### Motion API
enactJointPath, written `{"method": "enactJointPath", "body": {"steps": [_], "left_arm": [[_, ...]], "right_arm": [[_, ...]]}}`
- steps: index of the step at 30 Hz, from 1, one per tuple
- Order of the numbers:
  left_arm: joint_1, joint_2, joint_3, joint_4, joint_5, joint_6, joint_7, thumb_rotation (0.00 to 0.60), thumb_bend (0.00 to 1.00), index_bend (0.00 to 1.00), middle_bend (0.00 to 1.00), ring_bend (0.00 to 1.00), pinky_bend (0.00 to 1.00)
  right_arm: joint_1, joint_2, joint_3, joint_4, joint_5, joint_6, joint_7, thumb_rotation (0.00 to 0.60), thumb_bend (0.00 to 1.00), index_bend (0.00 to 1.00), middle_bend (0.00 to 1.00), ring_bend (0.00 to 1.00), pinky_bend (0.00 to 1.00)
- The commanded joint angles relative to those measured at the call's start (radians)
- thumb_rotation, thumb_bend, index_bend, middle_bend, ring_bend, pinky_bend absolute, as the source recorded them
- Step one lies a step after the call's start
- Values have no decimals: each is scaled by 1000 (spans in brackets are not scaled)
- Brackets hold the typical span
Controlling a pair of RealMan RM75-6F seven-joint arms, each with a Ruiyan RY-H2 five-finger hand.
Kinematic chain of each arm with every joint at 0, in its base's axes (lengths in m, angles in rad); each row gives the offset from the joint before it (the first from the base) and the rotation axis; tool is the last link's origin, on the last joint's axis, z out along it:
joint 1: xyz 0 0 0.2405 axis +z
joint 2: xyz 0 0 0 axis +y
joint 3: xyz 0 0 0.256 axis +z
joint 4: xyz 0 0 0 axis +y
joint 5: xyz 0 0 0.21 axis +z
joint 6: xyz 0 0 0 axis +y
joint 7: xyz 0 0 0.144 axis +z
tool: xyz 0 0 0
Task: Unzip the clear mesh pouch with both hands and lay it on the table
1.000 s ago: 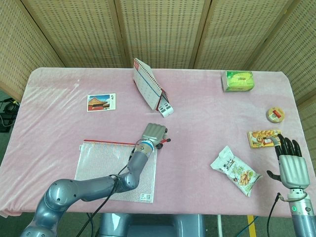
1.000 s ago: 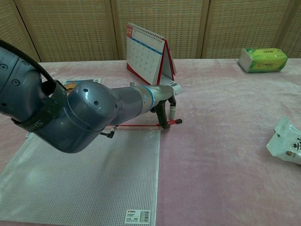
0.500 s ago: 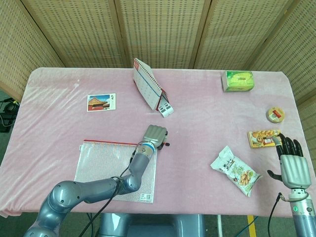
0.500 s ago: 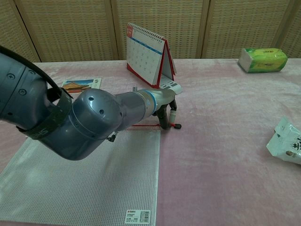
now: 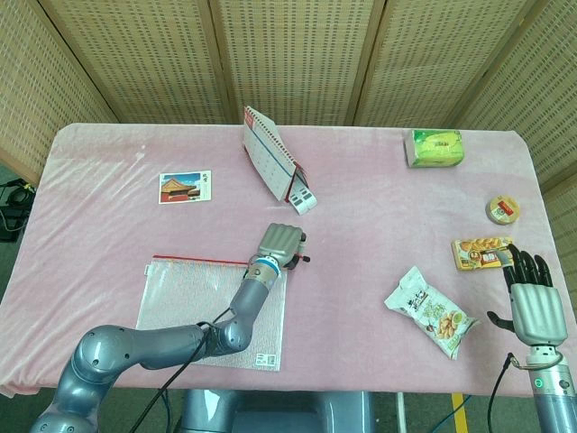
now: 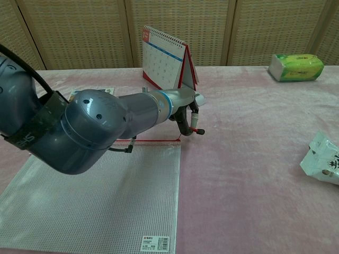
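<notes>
Chest view: the red zipper pull (image 6: 197,131) is pinched by the left hand (image 6: 185,114) at the top right corner of the mesh pouch (image 6: 100,196), which lies flat on the tabletop (image 6: 254,159). Far right of the pouch, the right hand (image 5: 532,293) is held with fingers spread, gripping nothing.

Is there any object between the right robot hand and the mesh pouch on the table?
Yes. The snack bag lies on the cloth between the right robot hand and the mesh pouch. The left robot hand is already at the pouch's zipper corner.

Left hand (image 5: 280,245) at mesh pouch (image 5: 209,307) corner; right hand (image 5: 532,293) open-fingered.
</notes>
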Motion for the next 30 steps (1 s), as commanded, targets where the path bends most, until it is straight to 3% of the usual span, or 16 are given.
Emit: {"method": "enactJointPath", "body": {"steps": [1,10,13,14,16,18,21,26,30], "left_arm": [[27,42,-11,-61,23,16,-33,600,641,830,1000,928,1000],[159,200,-26,-289,212,48,-226,600,641,845,1000,928,1000],[191,248,-31,-357,266,55,-276,600,642,847,1000,928,1000],[201,267,-30,-380,288,59,-288,600,641,847,1000,928,1000],[216,297,-34,-421,319,66,-313,600,641,848,1000,928,1000],[234,330,-41,-464,352,72,-343,600,641,848,1000,928,1000],[254,363,-48,-505,396,82,-383,600,641,848,1000,928,1000],[283,414,-50,-556,467,91,-440,600,641,849,1000,928,1000],[303,446,-46,-575,547,80,-506,600,640,850,1000,928,1000]], "right_arm": [[1,0,-1,-1,-2,-1,0,600,0,0,0,0,0],[22,-15,-5,11,-15,-33,19,600,0,42,34,12,0],[50,-26,7,31,-21,-61,44,600,0,58,268,221,0],[65,-25,15,33,-25,-73,48,600,0,65,371,336,13],[91,-17,28,22,-27,-99,58,600,0,81,514,499,154],[130,-1,45,-6,-27,-153,112,600,0,107,641,640,486],[186,25,59,-52,-11,-268,225,600,0,143,745,754,759],[284,77,92,-148,29,-484,478,600,0,221,831,843,959],[363,73,133,-181,69,-607,596,600,0,245,848,862,1000]]}}
